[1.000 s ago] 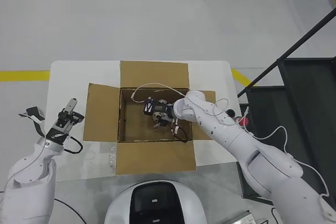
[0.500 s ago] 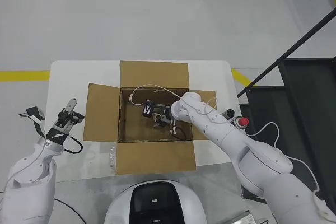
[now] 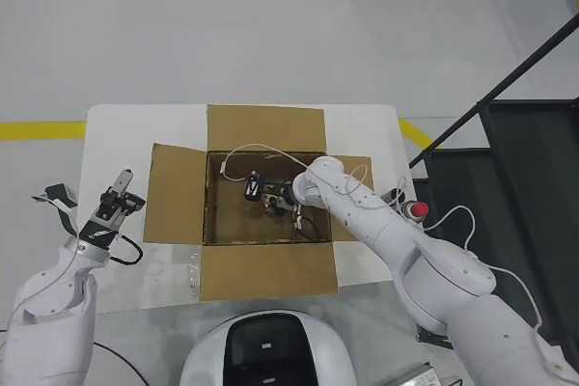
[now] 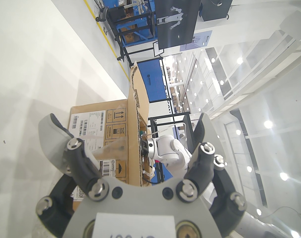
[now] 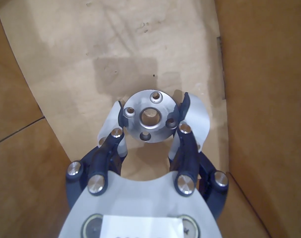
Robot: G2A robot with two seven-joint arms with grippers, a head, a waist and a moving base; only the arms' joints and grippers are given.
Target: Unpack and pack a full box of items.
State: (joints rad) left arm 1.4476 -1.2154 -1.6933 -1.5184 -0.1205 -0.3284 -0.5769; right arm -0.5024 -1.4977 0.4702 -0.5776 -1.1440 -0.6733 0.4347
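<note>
From the top view, the right gripper (image 3: 270, 190) sat down inside the open cardboard box (image 3: 265, 125) in the middle of the white table (image 3: 116, 145), and whatever it carried was just a dark smudge. The right wrist view sorted that out. Its curved fingers were clamped on either side of a round metal flange (image 5: 136, 125): dull grey steel, flat-faced, with one big centre hole and four small ones around it. It was held over the scuffed, dented brown box floor, and I couldn't tell if it touched. The left wrist view gave the box's outer left wall, with paper labels stuck on. The left gripper (image 3: 124, 193) hung left of the box, fingers spread wide with nothing between them.
</note>
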